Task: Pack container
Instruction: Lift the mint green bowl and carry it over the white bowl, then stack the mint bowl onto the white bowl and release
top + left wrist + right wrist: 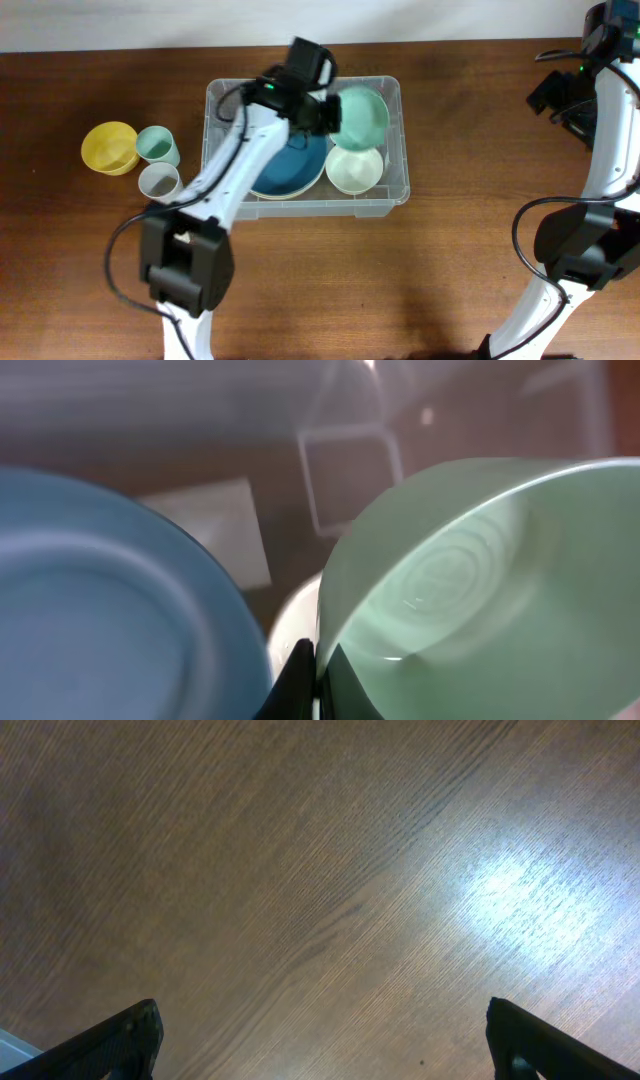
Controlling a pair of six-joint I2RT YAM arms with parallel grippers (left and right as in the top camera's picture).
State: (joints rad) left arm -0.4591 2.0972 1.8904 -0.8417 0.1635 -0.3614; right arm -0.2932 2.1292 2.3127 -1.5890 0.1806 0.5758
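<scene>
The clear plastic container [394, 192] sits at the table's middle. Inside it lie a blue plate [295, 170] and a pale white-green bowl [355, 170]. My left gripper [328, 112] is shut on the rim of a mint green bowl [362, 115] and holds it tilted over the container's back right part. In the left wrist view the fingers [314, 678] pinch the green bowl's [480, 590] edge, with the blue plate [110, 620] at left. My right gripper [320, 1040] is open and empty above bare wood; in the overhead view it is at the far right [560, 95].
A yellow cup [108, 146], a mint cup [156, 144] and a white cup [158, 181] stand left of the container. My left arm reaches across the container's left side. My right arm stands along the right edge.
</scene>
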